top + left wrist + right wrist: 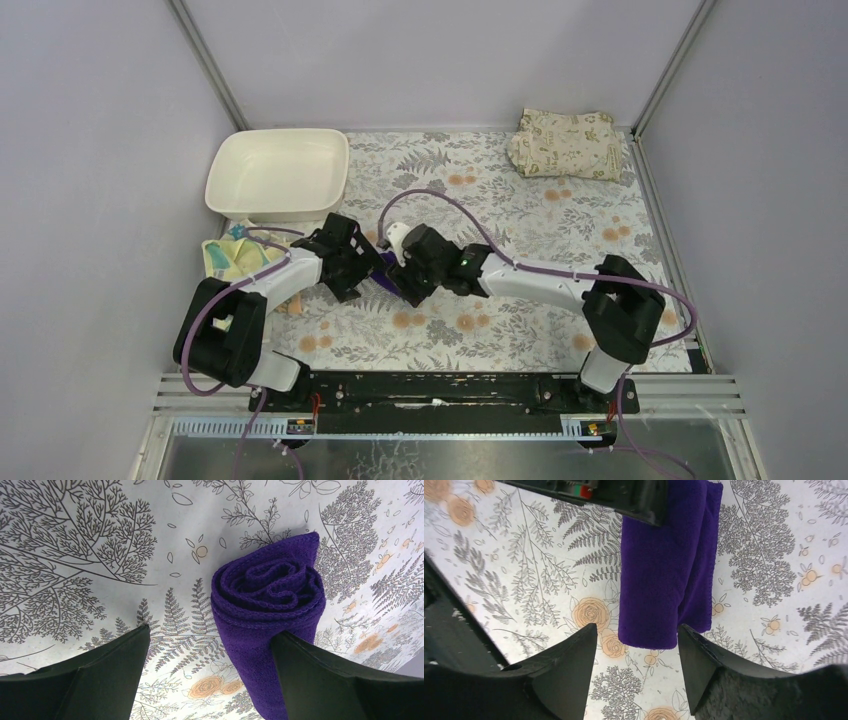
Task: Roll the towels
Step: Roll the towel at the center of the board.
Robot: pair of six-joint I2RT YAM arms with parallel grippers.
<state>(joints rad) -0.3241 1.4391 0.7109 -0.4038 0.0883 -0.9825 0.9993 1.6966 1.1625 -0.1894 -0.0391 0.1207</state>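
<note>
Lying between the grippers: purple towel (270, 605), rolled, on the floral table (500, 330).
Left gripper (212, 631): jaws spread; the roll's spiral end just ahead, beside one finger.
Right gripper (636, 628): jaws spread; the roll's other end just ahead of its fingertips, ungripped.
Yellow towel (232, 258): left of Left gripper, apart.
White tub (278, 172): beyond Left gripper.

A white square basin (280, 170) sits at the far left of the fern-and-flower printed table cover (480, 195), and a folded beige leaf-printed cloth (565, 143) lies in its far right corner.
</note>
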